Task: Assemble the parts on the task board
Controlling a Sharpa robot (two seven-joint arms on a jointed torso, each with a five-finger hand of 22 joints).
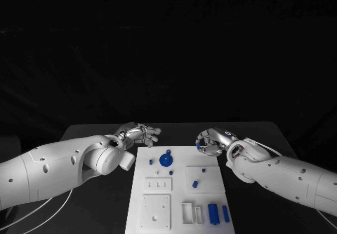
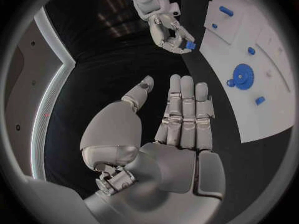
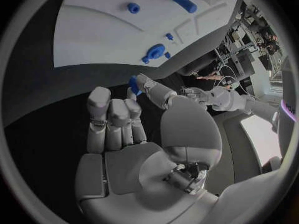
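Observation:
The white task board (image 1: 179, 195) lies in the middle of the table. A blue gear (image 1: 165, 160) sits near its far end, also seen in the left wrist view (image 2: 243, 76) and the right wrist view (image 3: 154, 51). My right hand (image 1: 212, 140) hovers just beyond the board's far right corner and pinches a small blue part (image 1: 198, 145) between thumb and finger; the part (image 3: 134, 84) shows at the fingertips, and from the other wrist too (image 2: 190, 45). My left hand (image 1: 140, 132) hangs past the far left corner, fingers straight and holding nothing (image 2: 181, 119).
Small blue pegs (image 1: 203, 170) (image 1: 195, 184) stand on the board's right side, others (image 1: 149, 161) (image 1: 171, 171) near the gear. Two blue cylinders (image 1: 213, 213) (image 1: 225, 213) lie at the near right, beside white frames (image 1: 188, 213). White square plates (image 1: 157, 184) (image 1: 155, 211) occupy the left side.

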